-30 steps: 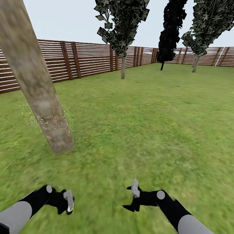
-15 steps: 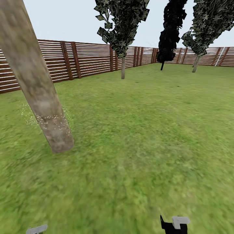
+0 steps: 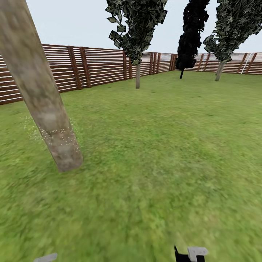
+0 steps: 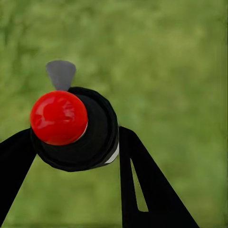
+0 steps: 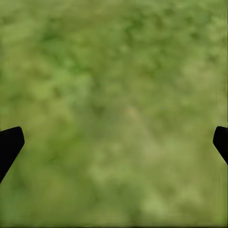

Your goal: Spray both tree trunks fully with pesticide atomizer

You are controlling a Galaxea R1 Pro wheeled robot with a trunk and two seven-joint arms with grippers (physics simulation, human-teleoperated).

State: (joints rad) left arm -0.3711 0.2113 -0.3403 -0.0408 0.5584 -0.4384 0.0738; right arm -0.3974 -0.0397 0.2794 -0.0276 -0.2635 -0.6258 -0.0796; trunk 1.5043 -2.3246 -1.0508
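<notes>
The pesticide atomizer is a black bottle with a red cap and a grey nozzle. My left gripper is shut on it above blurry grass. My right gripper is open and holds nothing, with only grass between its black fingers. One of its grey pads peeks over the head view's bottom edge. A thick mottled grey-tan tree trunk leans at the left of the head view. Tiny white pesticide specks dot its lower part and the floor beside it.
A brown slatted fence rings the lawn at the back. Three thin-trunked dark-leaved trees stand in front of it, far ahead. Open grass lies between me and them, and to the right of the thick trunk.
Both arms have dropped toward the head view's bottom edge; a second ago the grippers were fully visible, now only grey slivers show. The trunk, specks and camera have not moved.
</notes>
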